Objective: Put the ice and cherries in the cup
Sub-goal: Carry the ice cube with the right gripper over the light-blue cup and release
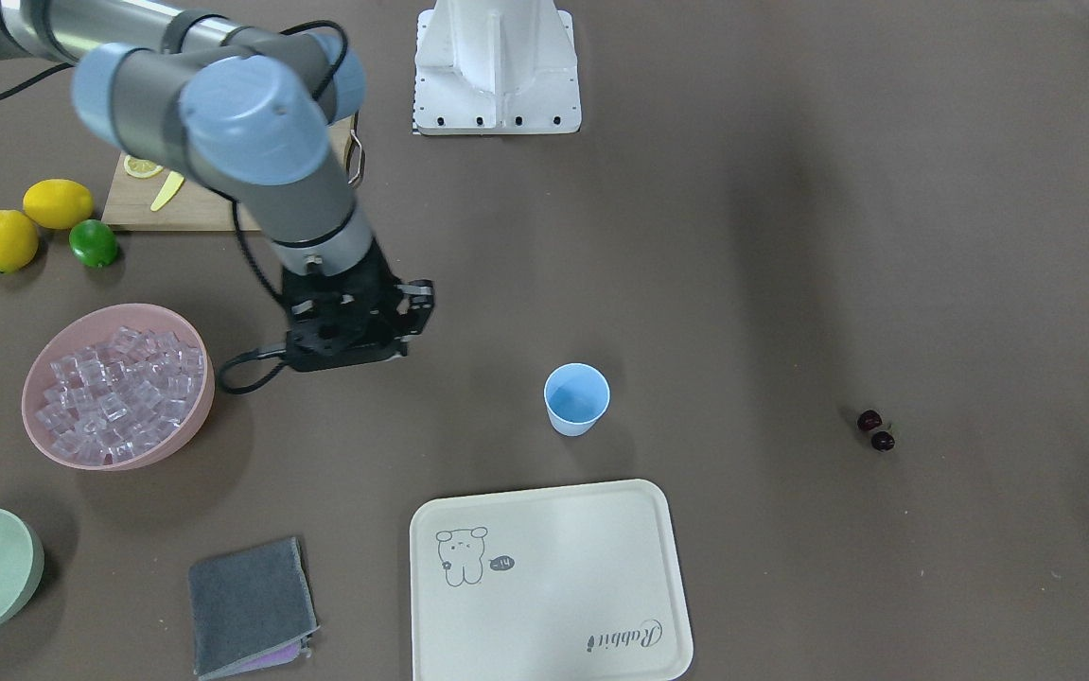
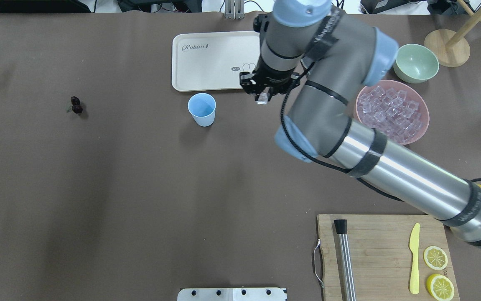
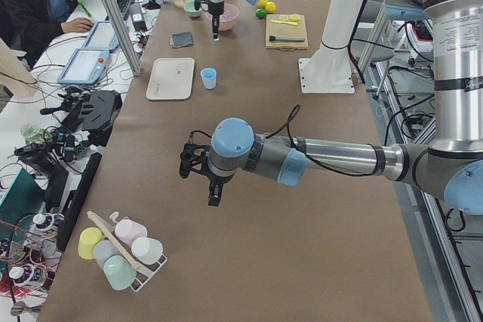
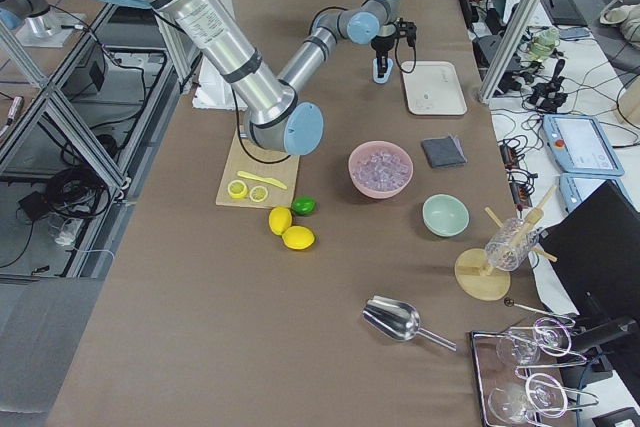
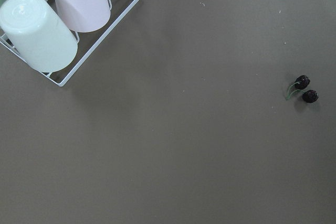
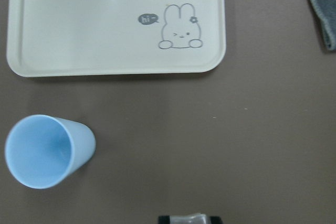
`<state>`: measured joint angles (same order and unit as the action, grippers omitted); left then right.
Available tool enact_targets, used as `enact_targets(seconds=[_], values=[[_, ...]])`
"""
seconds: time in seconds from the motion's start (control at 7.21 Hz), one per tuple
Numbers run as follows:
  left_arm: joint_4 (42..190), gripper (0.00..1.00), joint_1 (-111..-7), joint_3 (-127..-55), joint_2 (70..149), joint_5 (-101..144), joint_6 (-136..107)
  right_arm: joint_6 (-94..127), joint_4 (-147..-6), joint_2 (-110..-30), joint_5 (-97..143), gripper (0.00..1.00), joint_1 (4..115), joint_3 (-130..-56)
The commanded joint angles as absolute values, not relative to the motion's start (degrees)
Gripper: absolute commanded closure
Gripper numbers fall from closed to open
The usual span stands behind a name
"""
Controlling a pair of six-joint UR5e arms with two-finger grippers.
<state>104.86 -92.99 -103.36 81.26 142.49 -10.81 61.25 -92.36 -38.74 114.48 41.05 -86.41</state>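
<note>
The light blue cup (image 1: pixel 576 399) stands upright and empty at mid-table, also in the overhead view (image 2: pixel 202 109) and the right wrist view (image 6: pixel 44 150). My right gripper (image 2: pixel 262 98) hangs above the table between the cup and the pink bowl, shut on one clear ice cube (image 6: pixel 190 217). The rest of the ice (image 1: pixel 118 388) fills the pink bowl (image 2: pixel 407 142). The cherries (image 1: pixel 875 431) lie on the bare table far from the cup, also in the left wrist view (image 5: pixel 305 89). My left gripper (image 3: pixel 213 195) hovers over the table's far end; I cannot tell whether it is open.
A cream tray (image 2: pixel 207 62) lies just beyond the cup. A pale green bowl (image 2: pixel 416 62) and a grey cloth (image 1: pixel 251 605) sit near the pink bowl. A cutting board (image 2: pixel 374 255) holds a knife and lemon slices. Lemons and a lime (image 1: pixel 93 243) lie beside it. A cup rack (image 5: pixel 52 19) is below my left wrist.
</note>
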Motion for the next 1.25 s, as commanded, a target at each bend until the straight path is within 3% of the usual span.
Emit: enact_targets(seconds=[0.0,0.28,0.83,0.97,1.11], values=[[104.9,0.02,-93.0,-103.8,81.2,142.5,-10.8,70.0,-89.5,-26.9,109.8,0.79,37.3,-73.4],[104.9,0.02,-93.1,-103.9,81.0,142.5,-10.8,74.0,-81.9,-26.5,103.0,0.79,34.6,-69.5],[104.9,0.02,-93.1,-103.9,80.4,142.5,-10.7,76.9,-76.9,-27.0,98.7,0.76,32.8,-68.3],[104.9,0.02,-93.2,-104.1,80.3,142.5,-10.6,77.1,-77.0,-27.2,98.4,0.34,32.6,-68.5],[104.9,0.02,-93.1,-103.7,80.3,142.5,-10.6,76.4,-77.0,-27.5,98.3,0.02,32.7,-68.5]])
